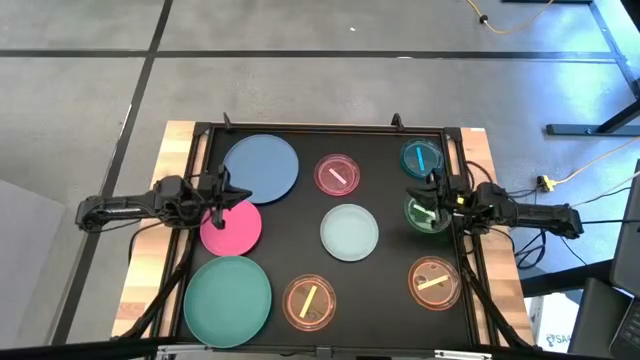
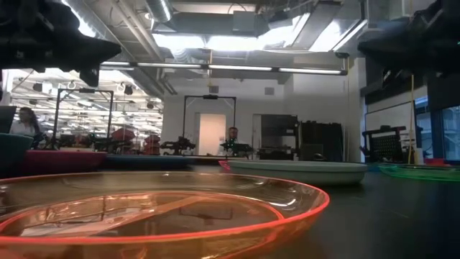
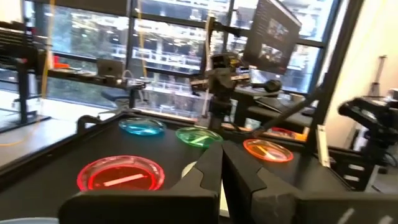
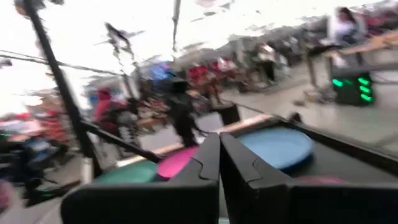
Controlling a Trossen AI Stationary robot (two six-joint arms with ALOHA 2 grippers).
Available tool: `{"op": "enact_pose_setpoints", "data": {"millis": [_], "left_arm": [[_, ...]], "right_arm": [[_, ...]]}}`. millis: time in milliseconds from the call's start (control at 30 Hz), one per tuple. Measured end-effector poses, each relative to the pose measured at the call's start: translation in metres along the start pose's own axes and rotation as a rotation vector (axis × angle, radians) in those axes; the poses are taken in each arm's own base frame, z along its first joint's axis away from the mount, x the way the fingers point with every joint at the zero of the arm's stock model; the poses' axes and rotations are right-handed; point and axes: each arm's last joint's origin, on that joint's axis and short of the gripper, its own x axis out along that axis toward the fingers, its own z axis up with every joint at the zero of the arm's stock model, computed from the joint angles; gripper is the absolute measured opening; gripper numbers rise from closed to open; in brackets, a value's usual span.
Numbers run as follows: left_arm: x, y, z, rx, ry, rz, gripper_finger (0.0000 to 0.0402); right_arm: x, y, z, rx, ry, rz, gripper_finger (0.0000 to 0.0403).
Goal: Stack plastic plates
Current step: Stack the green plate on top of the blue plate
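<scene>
Several plates lie flat and apart on the black table: large blue (image 1: 260, 168) and teal (image 1: 228, 297), medium magenta (image 1: 232, 226) and pale mint (image 1: 349, 231), and small pink (image 1: 337, 174), cyan (image 1: 421, 157), green (image 1: 427, 213) and two orange dishes (image 1: 309, 303) (image 1: 434, 282). My left gripper (image 1: 222, 197) (image 3: 222, 163) is shut, raised over the magenta plate's far edge beside the blue plate. My right gripper (image 1: 436, 192) (image 4: 219, 149) is shut, raised over the green dish's far edge. Both point level toward the table's middle.
A raised black rim (image 1: 320, 128) frames the table, with wooden strips (image 1: 178, 150) outside it. The near orange dish (image 2: 158, 212) fills the low view's foreground. People (image 2: 231, 137) stand in the room far behind the table. Bare table shows between the plates around the mint one.
</scene>
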Motion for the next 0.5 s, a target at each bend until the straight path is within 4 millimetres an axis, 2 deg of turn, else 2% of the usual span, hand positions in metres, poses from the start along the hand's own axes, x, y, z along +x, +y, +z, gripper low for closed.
{"op": "enact_pose_setpoints", "data": {"millis": [267,500], "left_arm": [[0.000,-0.005,-0.001,0.003,-0.004,0.013,0.0001],[0.000,-0.007,0.000,0.001,-0.010,0.009,0.0001]], "right_arm": [[0.025,-0.001,-0.008,-0.015,0.087,-0.055,0.0001],[0.078,0.008,0.002,-0.141,0.251,-0.062,0.0001]]}}
